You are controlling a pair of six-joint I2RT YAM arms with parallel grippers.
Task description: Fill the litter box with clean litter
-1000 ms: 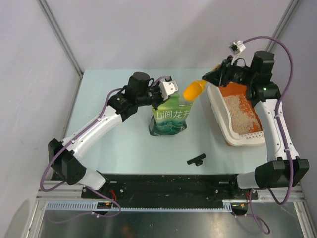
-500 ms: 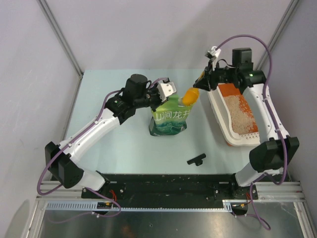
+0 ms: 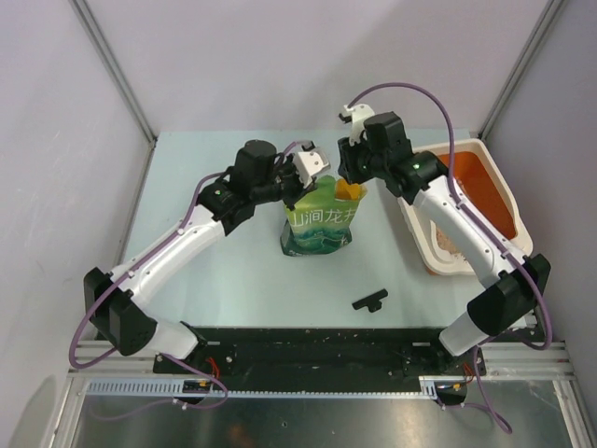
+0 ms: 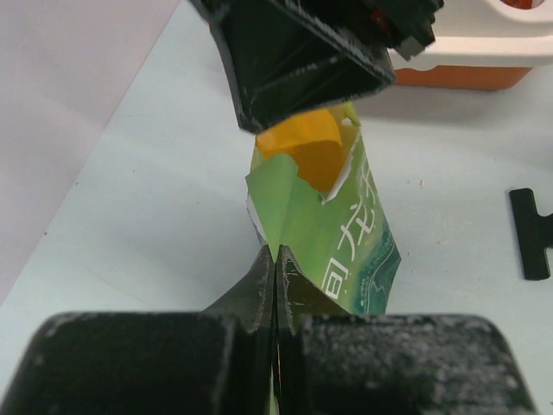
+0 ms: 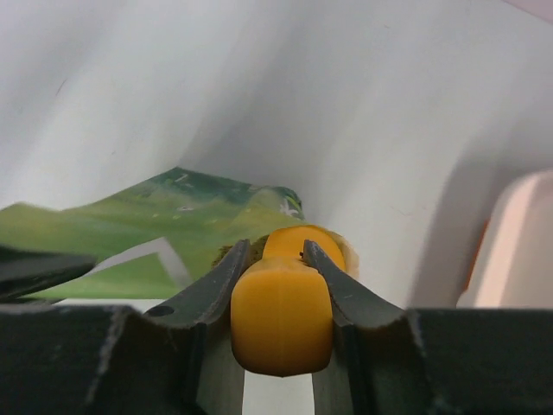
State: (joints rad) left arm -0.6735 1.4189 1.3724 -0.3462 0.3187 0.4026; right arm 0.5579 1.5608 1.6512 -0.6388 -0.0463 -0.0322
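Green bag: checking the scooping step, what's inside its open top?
An orange scoop, held by the right gripper, pokes in; whatever lies below is hidden.

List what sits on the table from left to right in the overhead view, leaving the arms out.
green bag → black clip → litter box

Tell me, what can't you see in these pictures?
- The scoop bowl: top view, sunk inside the bag.
- The litter in the litter box: top view, mostly covered by the right arm.
- The black clip: left wrist view, cut off by the right edge.
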